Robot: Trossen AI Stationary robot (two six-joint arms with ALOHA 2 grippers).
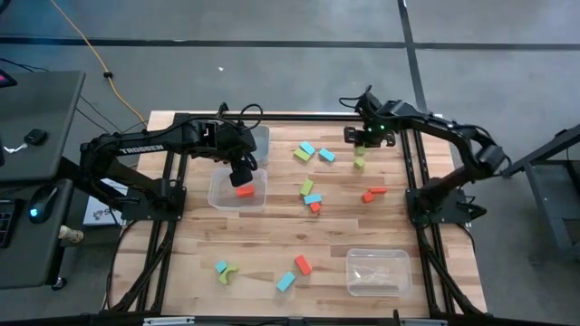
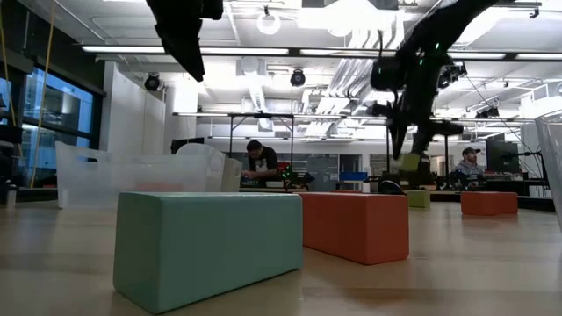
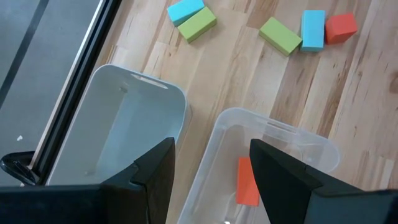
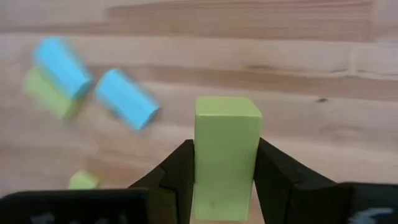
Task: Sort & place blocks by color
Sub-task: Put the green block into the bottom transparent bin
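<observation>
Right hand point(image 4: 224, 180) pinching a yellow-green block point(image 4: 227, 155) upright between both fingers, lifted off the desk point(image 1: 272, 263) at its far right side, probably for carrying to a bin. Left hand point(image 3: 211, 180) spread and empty, hanging over a clear bin point(image 1: 237, 191) with one red-orange block point(image 1: 245, 191) inside (likely just dropped there, so reds belong here). Second bin point(image 1: 257, 138) just behind it, third bin point(image 1: 377, 271) near the front right. Other blocks point(image 1: 311, 189) scattered loose: cyan, green, red mid-desk, more near the front. Pale wood-plank desk; beyond it, a bright workshop with ceiling lights and people seated at benches.
</observation>
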